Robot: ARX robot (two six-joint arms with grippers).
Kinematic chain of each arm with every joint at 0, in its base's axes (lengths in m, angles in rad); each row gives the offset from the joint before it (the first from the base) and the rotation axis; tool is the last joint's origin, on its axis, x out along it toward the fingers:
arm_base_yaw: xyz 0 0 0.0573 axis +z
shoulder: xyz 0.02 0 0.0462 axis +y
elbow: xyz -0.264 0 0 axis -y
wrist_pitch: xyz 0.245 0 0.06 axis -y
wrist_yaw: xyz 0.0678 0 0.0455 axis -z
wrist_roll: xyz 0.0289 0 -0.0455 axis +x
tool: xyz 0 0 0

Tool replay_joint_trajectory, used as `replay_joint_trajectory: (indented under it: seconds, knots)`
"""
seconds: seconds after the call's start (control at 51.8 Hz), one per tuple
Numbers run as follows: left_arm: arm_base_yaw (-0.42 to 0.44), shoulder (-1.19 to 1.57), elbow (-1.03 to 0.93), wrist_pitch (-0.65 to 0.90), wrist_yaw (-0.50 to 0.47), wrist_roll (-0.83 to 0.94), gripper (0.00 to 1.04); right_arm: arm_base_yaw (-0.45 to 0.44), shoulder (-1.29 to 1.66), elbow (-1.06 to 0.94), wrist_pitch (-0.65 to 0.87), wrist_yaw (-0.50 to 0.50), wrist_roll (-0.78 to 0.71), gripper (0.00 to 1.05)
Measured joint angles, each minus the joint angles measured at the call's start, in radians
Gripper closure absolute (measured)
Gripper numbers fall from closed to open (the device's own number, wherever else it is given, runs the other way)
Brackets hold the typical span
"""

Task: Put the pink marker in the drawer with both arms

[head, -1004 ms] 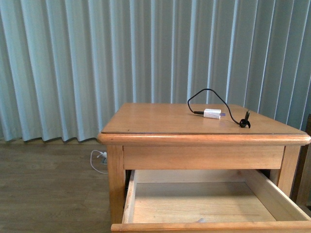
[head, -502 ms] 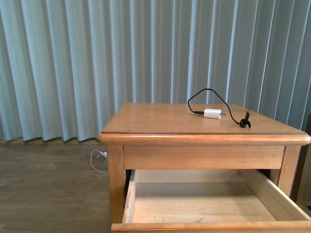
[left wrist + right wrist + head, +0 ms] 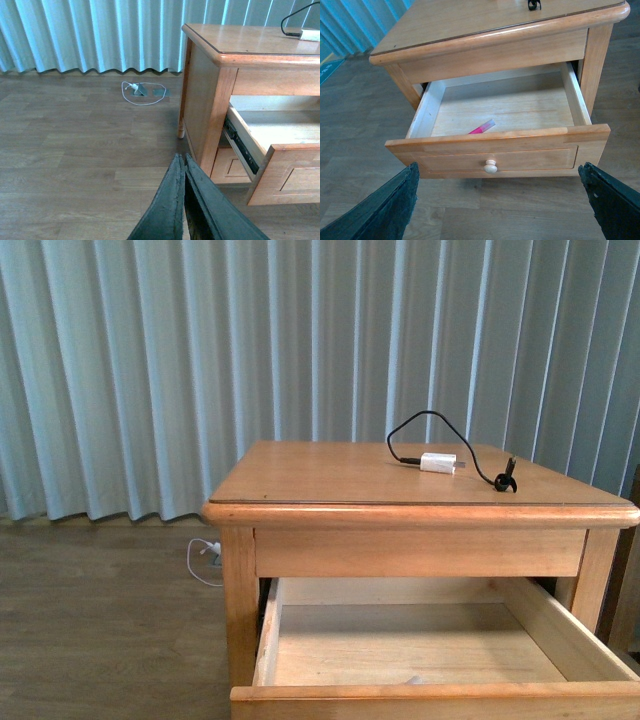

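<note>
The drawer of the wooden nightstand stands pulled out, its round knob facing me. The pink marker lies inside on the drawer floor, near the front wall. In the front view only a pale tip of it shows behind the drawer's front edge. My right gripper is open wide and empty, in front of and above the knob. My left gripper is shut on nothing, out over the floor beside the nightstand's left side, with the open drawer off to one side.
A white charger plug with a black cable lies on the nightstand top. Pale blue curtains hang behind. A white cord lies on the wood floor by the curtain. A dark object edges the far right of the front view.
The front view has shifted slightly, so the nightstand sits a little higher in frame. The drawer stays open with the marker inside.
</note>
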Motion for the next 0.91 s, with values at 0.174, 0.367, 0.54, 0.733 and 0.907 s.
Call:
replay_joint_trajectory:
  seconds: [0.174, 0.367, 0.54, 0.733, 0.907]
  knots:
    - [0.000, -0.001, 0.000, 0.000, 0.000, -0.001, 1.00, 0.000, 0.000, 0.000, 0.000, 0.000, 0.000, 0.08]
    - [0.000, -0.001, 0.000, 0.000, 0.000, 0.000, 0.63, 0.000, 0.000, 0.000, 0.000, 0.000, 0.000, 0.08]
    - [0.000, -0.001, 0.000, 0.000, 0.000, 0.000, 0.32, 0.000, 0.000, 0.000, 0.000, 0.001, 0.000, 0.08]
    - [0.000, -0.001, 0.000, 0.000, 0.000, 0.000, 0.05, 0.061, 0.015, -0.006, 0.002, 0.256, -0.066, 0.08]
    - [0.000, -0.002, 0.000, 0.000, 0.000, 0.000, 0.06, 0.089, 0.089, 0.003, -0.171, 0.316, -0.102, 0.08]
